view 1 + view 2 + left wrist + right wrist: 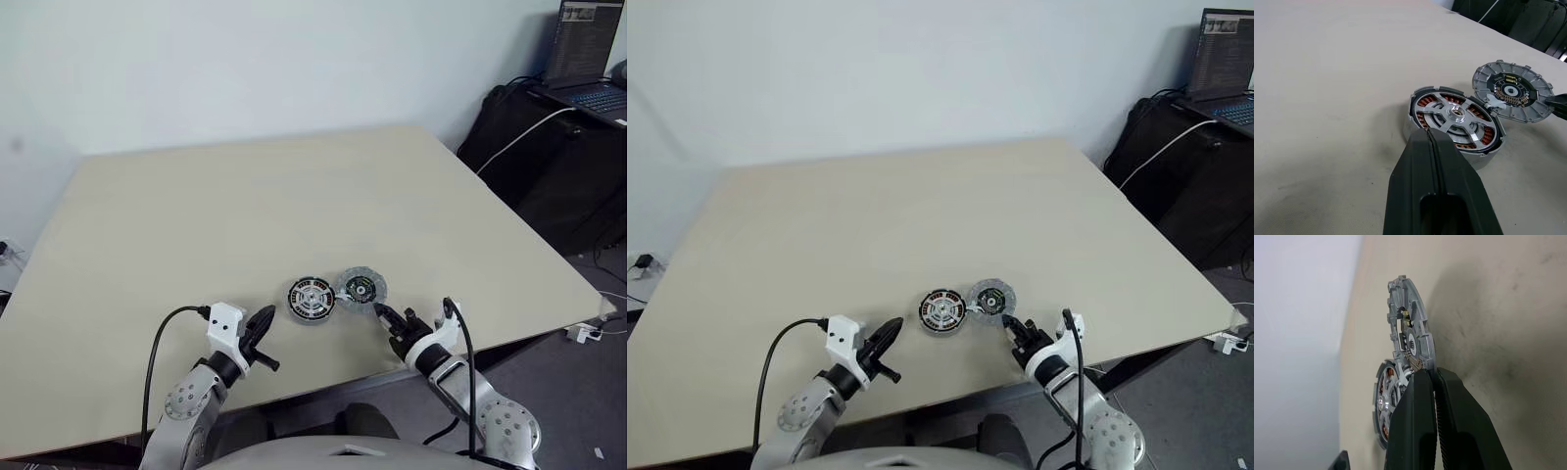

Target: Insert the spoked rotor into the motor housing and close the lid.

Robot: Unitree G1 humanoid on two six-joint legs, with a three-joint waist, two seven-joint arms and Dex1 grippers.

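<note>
Shiny metal spoked rotor [1457, 117] – matt grey lid [1512, 91] – smooth table [245, 215].

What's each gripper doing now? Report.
Left gripper: shut, empty, short of the housing.
Right gripper: shut on the lid rim.

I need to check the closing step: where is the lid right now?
In the left eye view the lid lies near the table's front edge, just right of the motor housing, its rim pinched by the right end effector.
</note>
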